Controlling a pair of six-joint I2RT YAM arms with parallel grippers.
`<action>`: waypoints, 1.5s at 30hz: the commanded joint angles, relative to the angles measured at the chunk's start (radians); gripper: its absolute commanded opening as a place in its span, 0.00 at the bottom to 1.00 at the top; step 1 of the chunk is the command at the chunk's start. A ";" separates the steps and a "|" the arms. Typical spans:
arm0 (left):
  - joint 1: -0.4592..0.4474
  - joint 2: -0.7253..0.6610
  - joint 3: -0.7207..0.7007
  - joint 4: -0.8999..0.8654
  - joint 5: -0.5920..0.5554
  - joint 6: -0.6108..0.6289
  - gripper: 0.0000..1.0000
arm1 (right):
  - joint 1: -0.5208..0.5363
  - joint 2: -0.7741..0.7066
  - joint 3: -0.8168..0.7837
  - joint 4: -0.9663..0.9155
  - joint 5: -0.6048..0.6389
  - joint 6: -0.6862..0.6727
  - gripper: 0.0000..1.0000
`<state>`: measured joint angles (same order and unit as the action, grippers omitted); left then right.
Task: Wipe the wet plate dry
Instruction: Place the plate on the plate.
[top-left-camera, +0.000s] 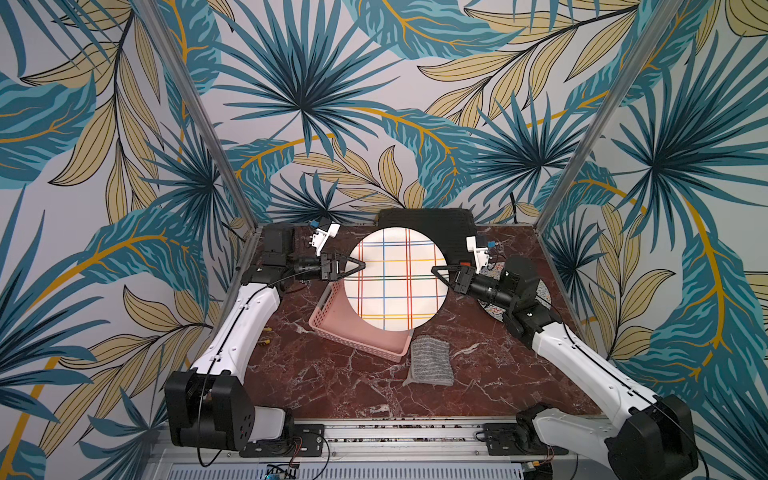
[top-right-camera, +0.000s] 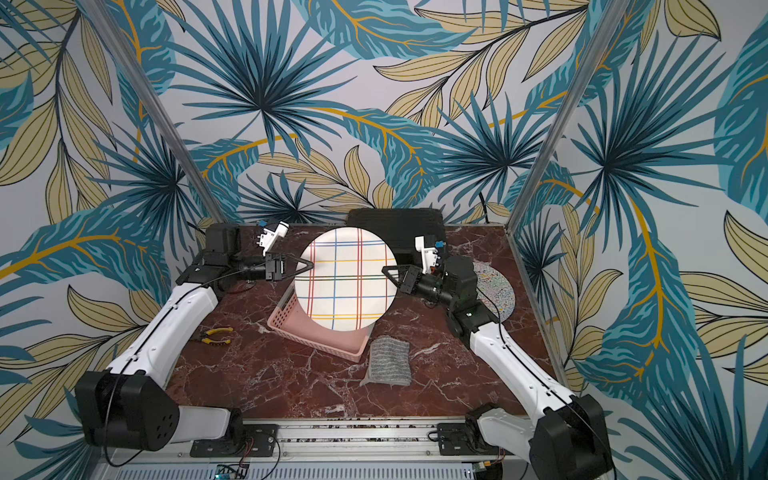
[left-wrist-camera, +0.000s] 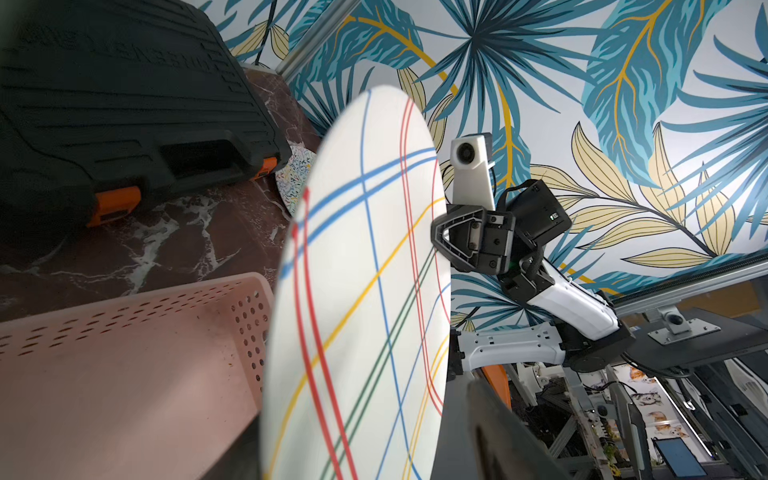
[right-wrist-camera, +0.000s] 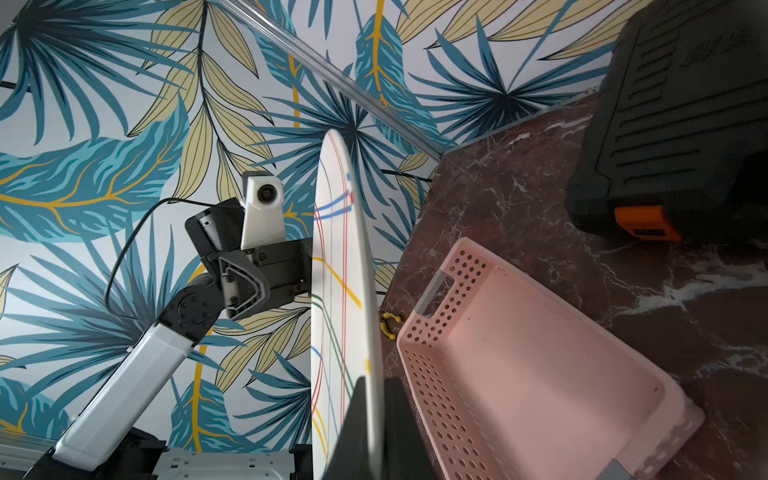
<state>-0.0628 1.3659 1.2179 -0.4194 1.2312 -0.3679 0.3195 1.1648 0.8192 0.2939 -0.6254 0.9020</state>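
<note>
1. Your left arm (top-left-camera: 245, 324) rose from its base at the near edge and ran along the table's side. It bent sharply inward at the elbow, so the forearm lay level and pointed at the opposite gripper.
2. Your left gripper (top-left-camera: 360, 264) sat at the plate's rim with its jaws spread. In the left wrist view one finger (left-wrist-camera: 498, 428) stood clear of the plate with a gap showing, so it pinched nothing.
3. The plate (top-left-camera: 397, 278), white with coloured crossing lines, stood upright on edge between your two grippers, its face toward the top camera. The pink basket (top-left-camera: 357, 338) lay below it and below both sets of fingertips. The black case (top-left-camera: 428, 218) stood behind it.
4. Your right gripper (top-left-camera: 435, 271) was closed on the plate's opposite rim. The right wrist view showed its dark fingers (right-wrist-camera: 357, 432) pressed against either face, the only grip on the plate.
5. Your right arm (top-left-camera: 582, 357) mirrored the left. It rose from the near corner, with its elbow bent above the speckled disc (top-right-camera: 496, 291) and the forearm level and pointing inward.
6. The grey striped cloth (top-left-camera: 430, 360) lay folded on the table (top-left-camera: 332, 386). It was below the right gripper and back toward that arm's base, just beside the basket's near corner, and neither gripper touched it.
</note>
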 joint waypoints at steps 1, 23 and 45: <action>0.041 0.004 0.103 -0.123 -0.013 0.123 1.00 | -0.057 -0.032 -0.016 0.028 0.107 0.078 0.00; 0.118 -0.152 -0.133 -0.342 -0.551 0.597 1.00 | -0.564 -0.334 -0.269 -0.320 0.705 0.368 0.00; 0.120 -0.128 -0.170 -0.300 -0.481 0.581 1.00 | -0.701 0.004 -0.402 0.108 0.614 0.355 0.00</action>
<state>0.0479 1.2400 1.0573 -0.7414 0.7258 0.2111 -0.3744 1.1290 0.4259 0.2687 0.0372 1.2713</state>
